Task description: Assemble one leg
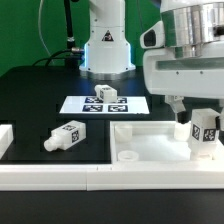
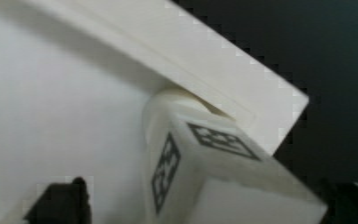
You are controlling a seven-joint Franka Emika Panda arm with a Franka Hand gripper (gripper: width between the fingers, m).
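Note:
One leg (image 1: 204,132) stands upright on the large flat white panel (image 1: 150,146), near its corner at the exterior view's right. My gripper (image 1: 200,120) hangs over it with a finger on each side. In the wrist view this leg (image 2: 208,150) fills the middle, tag facing me, resting on the panel (image 2: 69,100). One dark finger (image 2: 60,202) shows with a gap between it and the leg, so the jaws stand open. A second leg (image 1: 68,136) lies on its side on the black table. A third leg (image 1: 105,93) sits on the marker board (image 1: 128,105).
White border rails run along the front (image 1: 60,178) and stand at the exterior view's left (image 1: 6,140). The robot base (image 1: 105,50) stands at the back behind the marker board. The panel has small raised round pegs near some of its corners.

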